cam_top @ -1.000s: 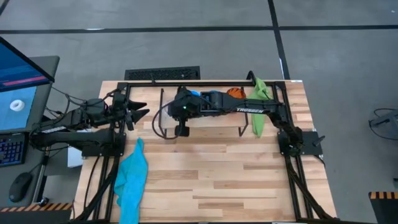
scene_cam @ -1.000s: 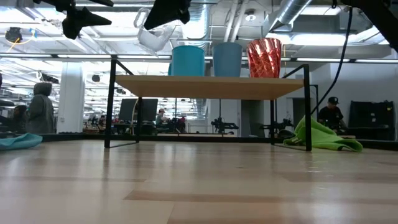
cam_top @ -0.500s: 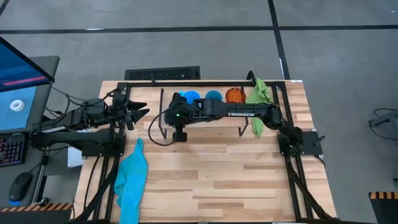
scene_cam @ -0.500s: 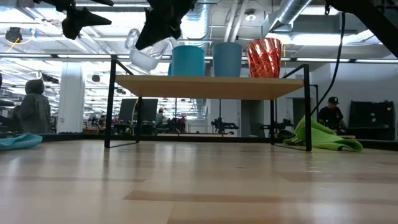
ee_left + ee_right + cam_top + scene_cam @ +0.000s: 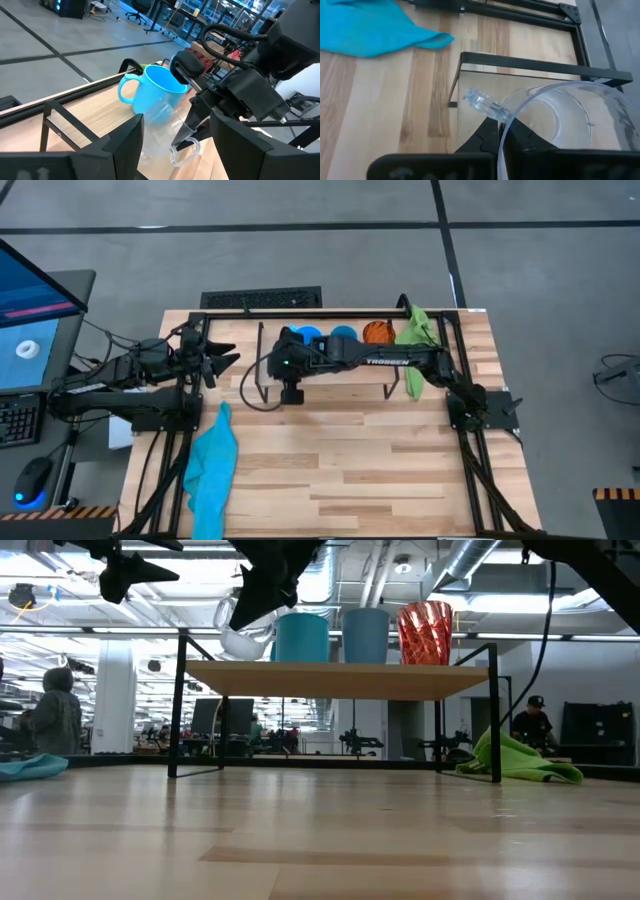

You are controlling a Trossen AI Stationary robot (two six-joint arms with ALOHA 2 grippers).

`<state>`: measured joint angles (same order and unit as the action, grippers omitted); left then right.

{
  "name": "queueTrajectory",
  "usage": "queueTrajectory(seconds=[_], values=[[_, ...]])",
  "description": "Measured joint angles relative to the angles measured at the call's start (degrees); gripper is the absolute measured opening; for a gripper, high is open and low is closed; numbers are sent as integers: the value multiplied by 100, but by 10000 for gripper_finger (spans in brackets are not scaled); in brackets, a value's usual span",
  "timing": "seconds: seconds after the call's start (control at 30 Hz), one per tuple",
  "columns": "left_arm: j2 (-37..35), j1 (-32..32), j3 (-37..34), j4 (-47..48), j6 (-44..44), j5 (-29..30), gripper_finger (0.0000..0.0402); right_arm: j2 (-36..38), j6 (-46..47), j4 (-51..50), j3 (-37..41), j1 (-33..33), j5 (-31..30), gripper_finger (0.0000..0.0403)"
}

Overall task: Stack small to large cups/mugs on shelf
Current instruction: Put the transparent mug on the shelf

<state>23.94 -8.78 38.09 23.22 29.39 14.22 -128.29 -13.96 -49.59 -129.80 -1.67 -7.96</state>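
Note:
The shelf (image 5: 340,680) carries the light-blue mug (image 5: 302,637), the blue cup (image 5: 366,635) and the orange cup (image 5: 425,632) in a row. My right gripper (image 5: 262,595) is over the shelf's left end, shut on the clear glass cup (image 5: 238,638). The cup tilts beside the mug. Whether its base touches the board, I cannot tell. The left wrist view shows the mug (image 5: 155,92) and the glass (image 5: 165,135) side by side. My left gripper (image 5: 225,358) waits open, left of the shelf and above it. My right gripper pinches the glass cup's rim wall (image 5: 501,131) right beside the handle (image 5: 482,104), with one finger inside the cup and one outside. The fingers come slanting down from above. The cup hangs tilted below them, its base low over the shelf's left end.
A green cloth (image 5: 415,350) hangs at the shelf's right end, by the orange cup. A blue cloth (image 5: 212,465) lies on the table's left side. The near half of the table (image 5: 350,480) is bare wood. A person (image 5: 55,710) stands in the room beyond.
My right gripper has gone down and toward the shelf's left end with the glass cup. The cup has turned more upright and come down from above the mug's rim to the level of the board, beside the mug.

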Motion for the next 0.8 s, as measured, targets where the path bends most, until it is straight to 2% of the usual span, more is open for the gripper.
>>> queueTrajectory(seconds=[0.8], values=[[1,1,0,1,62,-2,220,0,44,217,-4,-154,15,45]])
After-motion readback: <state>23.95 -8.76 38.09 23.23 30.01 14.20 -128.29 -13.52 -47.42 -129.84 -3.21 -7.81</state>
